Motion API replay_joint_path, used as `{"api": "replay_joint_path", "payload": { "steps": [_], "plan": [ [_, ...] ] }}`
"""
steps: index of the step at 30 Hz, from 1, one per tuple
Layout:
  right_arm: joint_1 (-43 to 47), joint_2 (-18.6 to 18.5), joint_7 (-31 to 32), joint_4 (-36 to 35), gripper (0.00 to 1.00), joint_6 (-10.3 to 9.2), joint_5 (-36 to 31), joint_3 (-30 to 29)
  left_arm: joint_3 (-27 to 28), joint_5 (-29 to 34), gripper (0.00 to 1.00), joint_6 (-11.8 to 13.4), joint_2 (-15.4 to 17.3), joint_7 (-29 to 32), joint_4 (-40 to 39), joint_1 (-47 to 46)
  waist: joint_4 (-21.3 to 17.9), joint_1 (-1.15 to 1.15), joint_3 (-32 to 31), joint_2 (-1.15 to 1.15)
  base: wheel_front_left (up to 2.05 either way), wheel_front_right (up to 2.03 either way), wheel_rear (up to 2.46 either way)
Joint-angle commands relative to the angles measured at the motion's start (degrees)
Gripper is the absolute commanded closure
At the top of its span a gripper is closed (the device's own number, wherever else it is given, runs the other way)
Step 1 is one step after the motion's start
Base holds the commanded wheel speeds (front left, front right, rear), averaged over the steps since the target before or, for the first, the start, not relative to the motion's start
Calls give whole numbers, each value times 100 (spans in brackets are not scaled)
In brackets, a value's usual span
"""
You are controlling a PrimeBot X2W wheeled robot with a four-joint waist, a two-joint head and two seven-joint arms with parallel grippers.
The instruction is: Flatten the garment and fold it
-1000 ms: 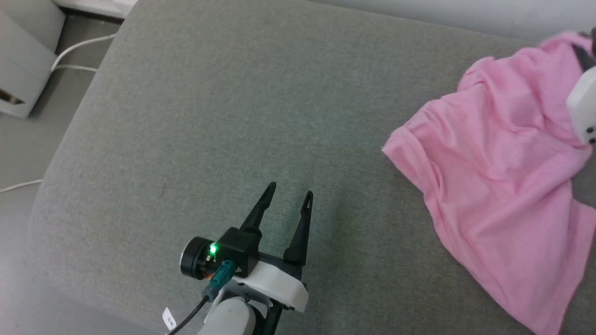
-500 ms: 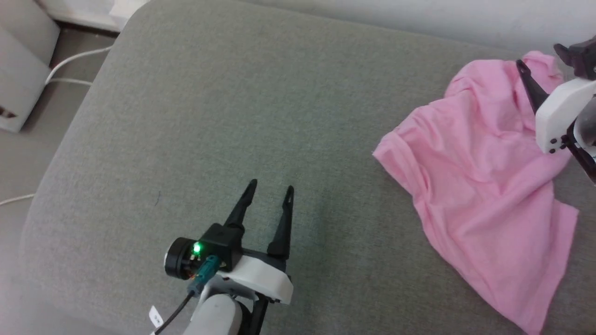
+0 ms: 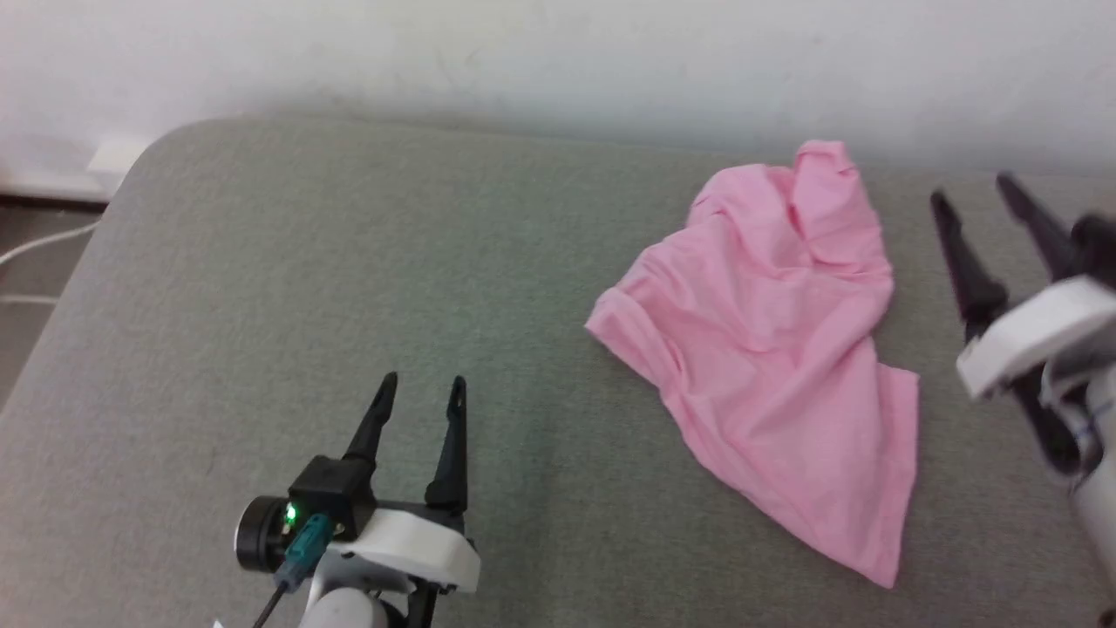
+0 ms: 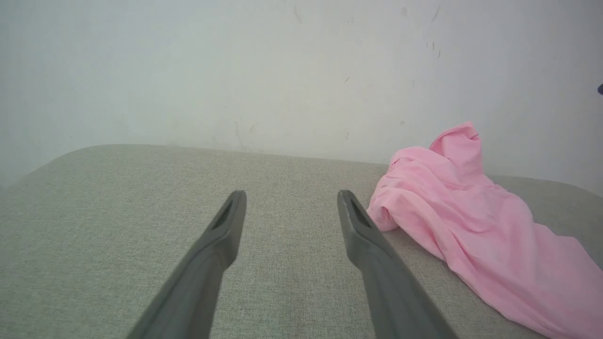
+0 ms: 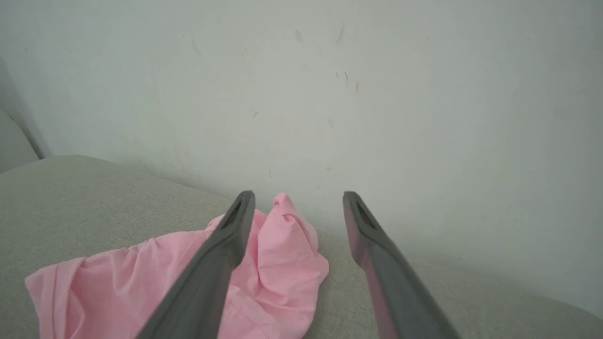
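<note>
The pink garment lies crumpled and loose on the grey cushion, its far end bunched up against the wall. It also shows at the right of the left wrist view, garment, and at the lower left of the right wrist view, garment. My right gripper stands open to the right of the cloth, clear of it, with nothing between its fingers. Near the cushion's front my left gripper is open and empty, well to the left of the garment.
A pale wall runs right behind the cushion. The cushion's rounded left edge drops to the floor, where a white cable lies. Bare cushion stretches between my left gripper and the cloth.
My right gripper has opened, let go of the garment's far end and drawn back to its right; the cloth has settled. The head camera has turned, shifting the whole picture left.
</note>
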Motion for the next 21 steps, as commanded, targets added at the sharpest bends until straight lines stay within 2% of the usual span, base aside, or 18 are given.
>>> {"api": "replay_joint_path", "payload": {
  "steps": [1, 5, 9, 16, 21],
  "plan": [
    [465, 154, 4, -274, 0, -6, 4, -184, 88, 3, 0, -44, 47, -27, -37, 116, -471, 1, -423, 0, 0, 0, 0],
    [1550, 459, 414, -1093, 0, -6, -90, -679, 219, 19, 0, -76, 65, -27, -62, 254, -638, 1, -509, 0, 0, 0, 0],
    [2573, 690, 1282, -1948, 0, -6, -298, -870, 291, 46, 0, -117, 64, -27, -45, 367, -753, 1, -534, 0, 0, 0, 0],
    [3646, 584, 2921, -3380, 0, -6, -362, -486, 284, 111, 0, -195, 38, -27, 34, 381, -811, 1, -375, 0, 0, 0, 0],
    [3749, 339, 3587, -3814, 0, -6, -394, 10, 271, 149, 0, -260, 14, -27, 108, 259, -754, 1, -236, 0, 0, 0, 0]
  ]
}}
